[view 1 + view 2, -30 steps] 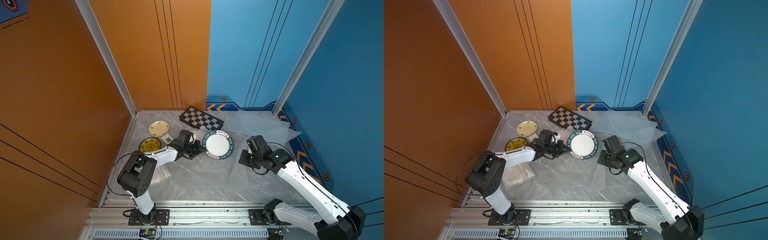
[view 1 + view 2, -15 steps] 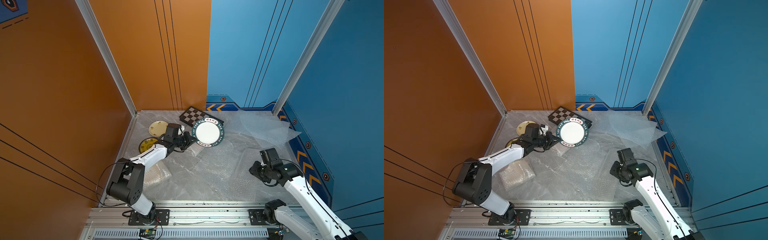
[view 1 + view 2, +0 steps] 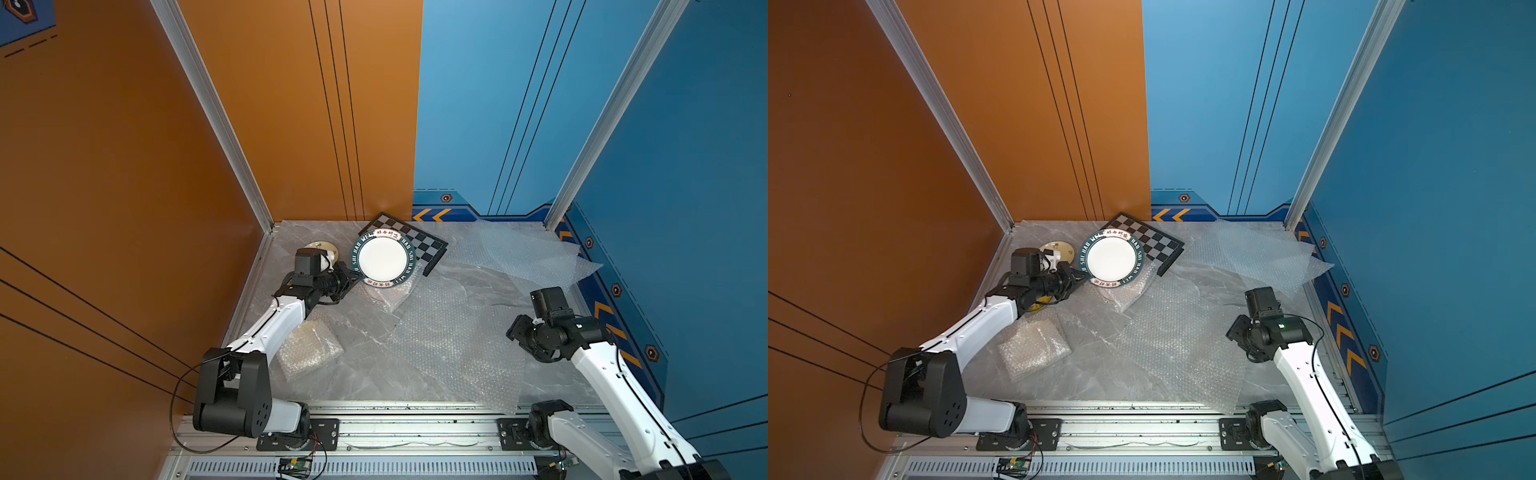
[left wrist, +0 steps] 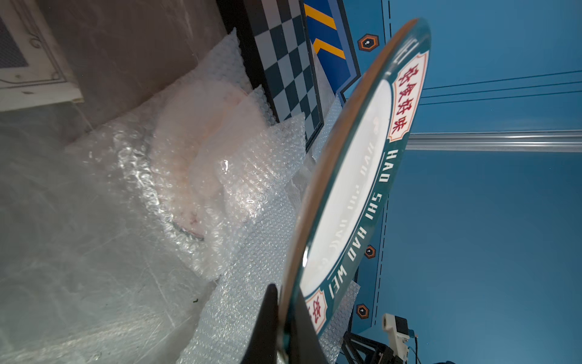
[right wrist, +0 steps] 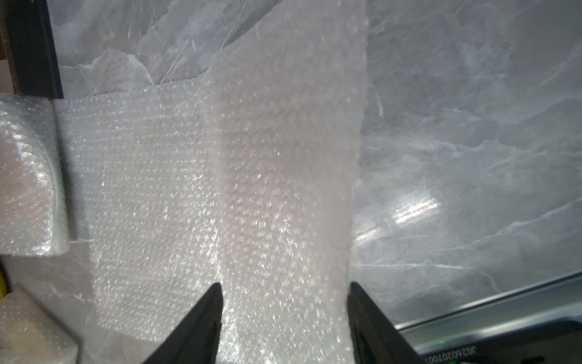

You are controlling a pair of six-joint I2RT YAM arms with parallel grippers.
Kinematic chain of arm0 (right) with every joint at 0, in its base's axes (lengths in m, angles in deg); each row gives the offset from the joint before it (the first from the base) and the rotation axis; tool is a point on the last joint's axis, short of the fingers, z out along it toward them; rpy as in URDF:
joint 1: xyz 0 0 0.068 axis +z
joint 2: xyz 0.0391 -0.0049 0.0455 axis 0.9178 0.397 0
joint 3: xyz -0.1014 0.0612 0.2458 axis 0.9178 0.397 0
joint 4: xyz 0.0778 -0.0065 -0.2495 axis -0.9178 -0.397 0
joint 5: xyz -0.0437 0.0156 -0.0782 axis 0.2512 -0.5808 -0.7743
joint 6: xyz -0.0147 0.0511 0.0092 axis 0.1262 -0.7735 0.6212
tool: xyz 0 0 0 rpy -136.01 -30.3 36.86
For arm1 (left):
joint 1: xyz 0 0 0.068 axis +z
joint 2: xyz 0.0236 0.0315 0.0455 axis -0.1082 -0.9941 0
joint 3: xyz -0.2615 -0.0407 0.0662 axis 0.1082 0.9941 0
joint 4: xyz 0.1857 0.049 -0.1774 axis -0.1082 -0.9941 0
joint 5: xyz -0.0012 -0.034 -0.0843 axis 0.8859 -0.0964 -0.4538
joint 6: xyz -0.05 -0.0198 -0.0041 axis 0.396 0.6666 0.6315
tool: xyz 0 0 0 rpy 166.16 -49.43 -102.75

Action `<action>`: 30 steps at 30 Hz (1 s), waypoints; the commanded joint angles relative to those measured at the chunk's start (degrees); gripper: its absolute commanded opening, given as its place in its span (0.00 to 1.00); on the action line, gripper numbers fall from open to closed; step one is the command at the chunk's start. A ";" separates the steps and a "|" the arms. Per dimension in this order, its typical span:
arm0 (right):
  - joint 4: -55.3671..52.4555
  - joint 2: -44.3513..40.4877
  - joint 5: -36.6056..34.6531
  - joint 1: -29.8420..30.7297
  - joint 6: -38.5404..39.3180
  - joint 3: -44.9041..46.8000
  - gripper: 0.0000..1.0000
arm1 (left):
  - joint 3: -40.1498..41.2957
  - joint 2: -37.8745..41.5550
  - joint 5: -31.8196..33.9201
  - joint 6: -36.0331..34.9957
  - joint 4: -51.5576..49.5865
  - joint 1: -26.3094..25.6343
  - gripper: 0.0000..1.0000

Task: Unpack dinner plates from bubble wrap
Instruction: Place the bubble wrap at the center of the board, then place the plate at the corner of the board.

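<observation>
The white plate with the dark lettered rim (image 3: 383,258) hangs tilted above the tabletop (image 3: 357,328) toward the back, on the left arm's side; the left pincer (image 3: 355,276) is clamped tight on its near edge, one finger on the face and one underneath; seen from above, the plate covers a corner of the checkerboard (image 3: 426,247) and part of a wrapped bundle (image 3: 390,296) of bubble wrap lying just beneath it; something round and pale shows through that wrapping in the left wrist view, too blurred to name; behind the left wrist, a pale yellow plate (image 3: 330,249) lies bare on the tabletop, half hidden by the arm's camera; nearer the front, just beside the left forearm, sits a second bundle (image 3: 308,351), fully wrapped; a large loose sheet (image 3: 449,345) of bubble wrap sprawls flat across the middle to the front rail, and a crumpled sheet (image 3: 525,253) lies in the far corner on the right arm's side; the right pincer (image 5: 283,285) hovers low over the edge of the large loose sheet, its jaws standing well apart with nothing between them but the wrap lying below.
</observation>
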 commanded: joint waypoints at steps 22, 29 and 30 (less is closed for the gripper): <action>-0.10 7.56 -1.27 -8.06 5.35 -14.74 0.76 | -0.20 1.68 -4.46 -2.40 -0.74 19.73 0.00; -0.30 7.53 -1.31 1.64 1.64 -15.92 0.76 | -4.39 -5.19 -1.98 2.29 5.62 25.85 0.00; -0.23 8.09 -1.53 3.05 1.02 -16.37 0.76 | -5.31 -6.67 -1.54 3.39 7.40 26.40 0.00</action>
